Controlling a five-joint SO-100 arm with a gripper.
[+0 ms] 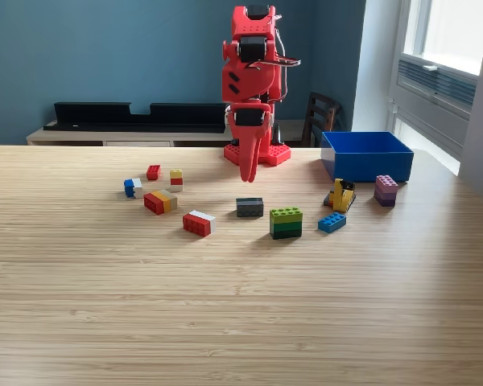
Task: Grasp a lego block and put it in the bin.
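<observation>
The red arm stands at the table's far middle, its gripper (248,174) pointing down with the fingers open and nothing held. It hangs above the table, just behind a dark grey lego block (249,207). Other lego blocks lie scattered in front: a green stacked block (286,223), a red and white block (198,223), a red, orange and tan block (160,201), a blue flat block (332,223), a yellow and black piece (341,195), a purple block (385,190). The blue bin (366,155) sits at the exterior view's right, behind the purple block.
More small blocks lie at the exterior view's left: a blue and white one (133,187), a red one (153,172), a yellow and red one (175,179). A dark chair (320,119) and a low black shelf (137,117) stand behind the wooden table (225,305).
</observation>
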